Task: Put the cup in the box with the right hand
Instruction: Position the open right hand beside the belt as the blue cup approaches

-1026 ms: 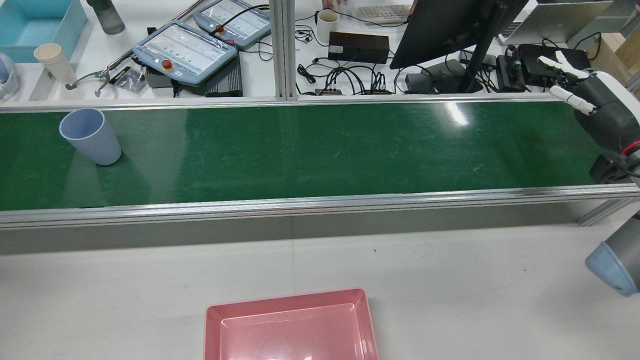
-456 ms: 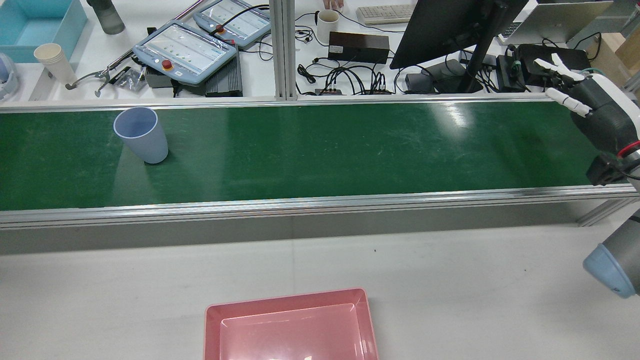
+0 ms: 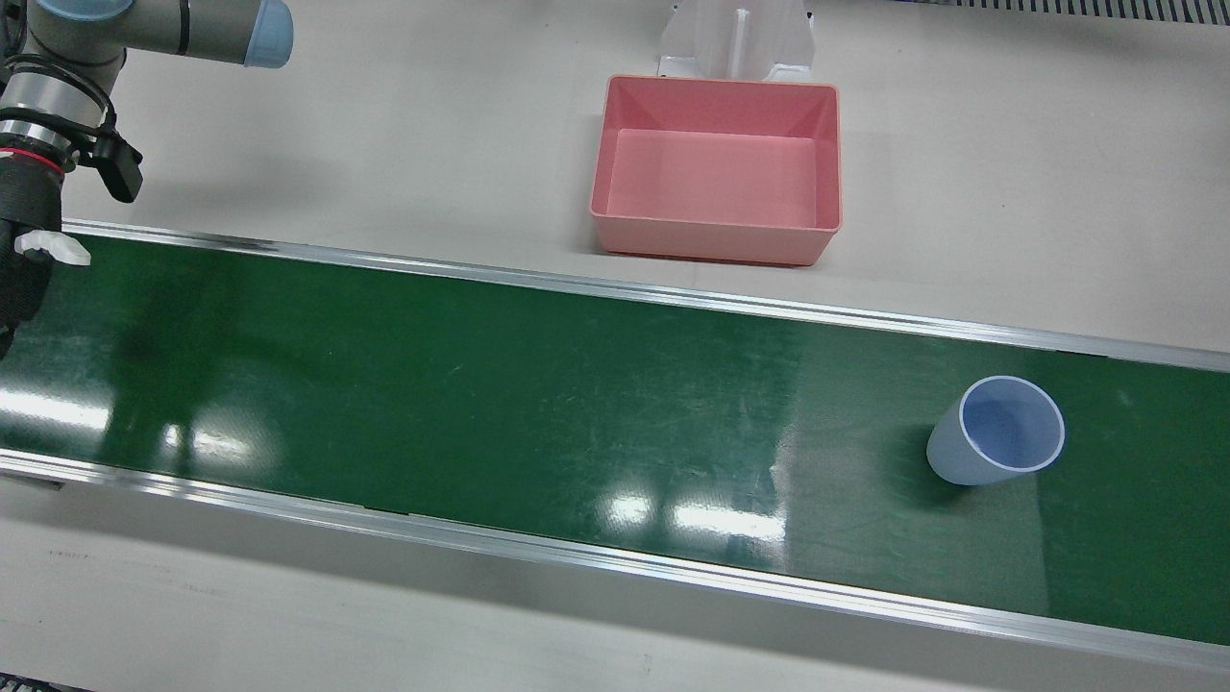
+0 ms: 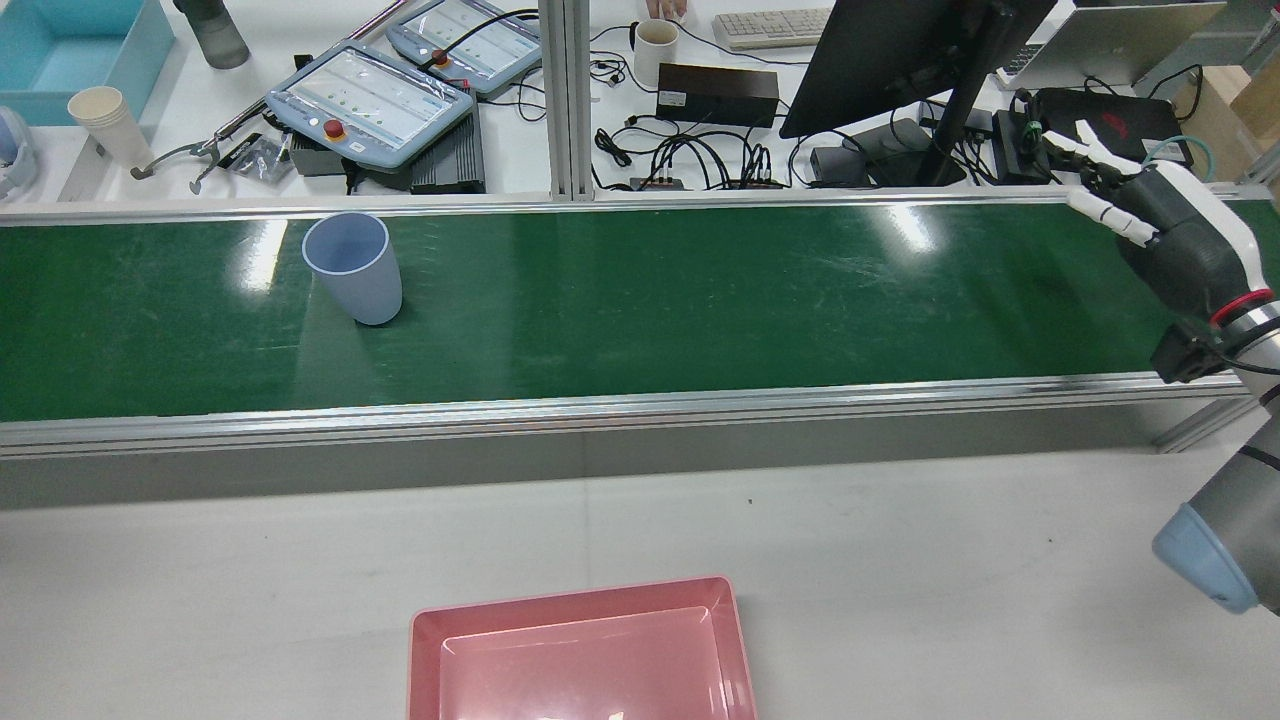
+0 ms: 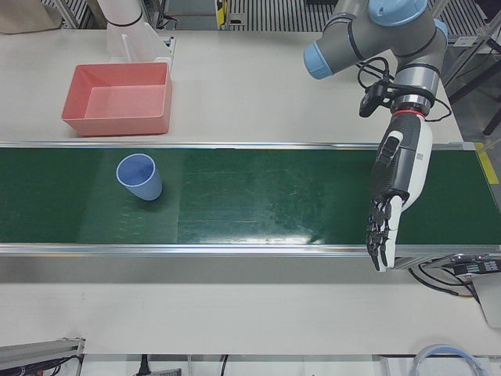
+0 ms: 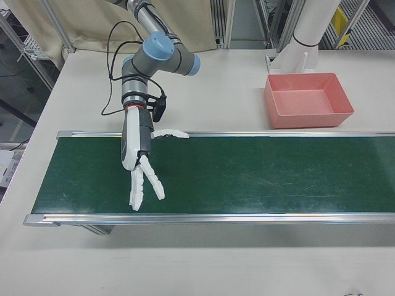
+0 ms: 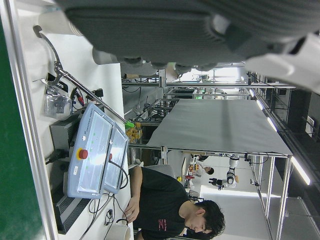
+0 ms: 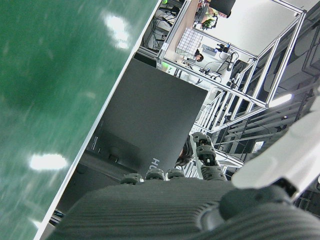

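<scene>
I hold my right hand [image 6: 141, 165] w/ fingers spread, empty, over the belt [image 4: 640, 300], since the upright cup [image 4: 353, 268] sits well apart upstream.

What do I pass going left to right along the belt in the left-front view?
Blue cup standing upright on the green belt → a long bare stretch of belt → the left hand, open, fingers pointing down toward the near rail.
</scene>
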Available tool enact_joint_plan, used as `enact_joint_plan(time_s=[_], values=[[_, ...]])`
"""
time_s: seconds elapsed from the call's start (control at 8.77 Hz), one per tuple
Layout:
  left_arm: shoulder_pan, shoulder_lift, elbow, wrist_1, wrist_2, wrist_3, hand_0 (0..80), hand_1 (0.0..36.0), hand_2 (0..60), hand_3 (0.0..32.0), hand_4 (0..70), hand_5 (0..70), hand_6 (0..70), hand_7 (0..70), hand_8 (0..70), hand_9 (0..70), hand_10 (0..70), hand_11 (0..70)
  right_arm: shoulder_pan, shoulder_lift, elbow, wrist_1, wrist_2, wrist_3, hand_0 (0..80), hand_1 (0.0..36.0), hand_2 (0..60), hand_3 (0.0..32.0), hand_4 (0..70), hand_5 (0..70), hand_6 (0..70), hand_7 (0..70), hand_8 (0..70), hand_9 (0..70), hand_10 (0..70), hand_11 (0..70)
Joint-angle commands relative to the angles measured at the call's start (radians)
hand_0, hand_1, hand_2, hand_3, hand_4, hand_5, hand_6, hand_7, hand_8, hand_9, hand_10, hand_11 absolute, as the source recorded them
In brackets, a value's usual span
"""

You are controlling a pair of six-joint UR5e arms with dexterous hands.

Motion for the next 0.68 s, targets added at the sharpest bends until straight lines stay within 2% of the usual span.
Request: enact_joint_plan(time_s=[0.0, 0.34, 0.57], values=[[0.000, 0.000, 0.000, 0.000, 0.000, 0.000, 0.0, 0.0, 0.0, 0.0, 0.0, 0.0, 0.0, 0.0, 0.0, 0.0, 0.0, 0.0, -0.066, -0.003, 0.019, 0.000, 0.005, 0.005, 29.2, 9.4, 16.9, 0.0, 0.0, 2.4, 0.8, 0.0, 1.5, 0.7, 0.0, 0.0], [0.000, 0.000, 0.000, 0.000, 0.000, 0.000, 0.0, 0.0, 0.0, 0.0, 0.0, 0.0, 0.0, 0.0, 0.0, 0.0, 0.0, 0.0, -0.060, -0.008, 0.035, -0.010, 0.008, 0.003, 40.3, 13.1, 17.2, 0.0, 0.0, 3.5, 0.3, 0.0, 1.3, 0.0, 0.0, 0.0], [0.000, 0.000, 0.000, 0.000, 0.000, 0.000, 0.0, 0.0, 0.0, 0.0, 0.0, 0.0, 0.0, 0.0, 0.0, 0.0, 0.0, 0.0, -0.060, -0.009, 0.032, -0.010, 0.008, 0.003, 49.7, 21.4, 13.4, 0.0, 0.0, 6.3, 0.6, 0.0, 1.6, 0.0, 0.0, 0.0]])
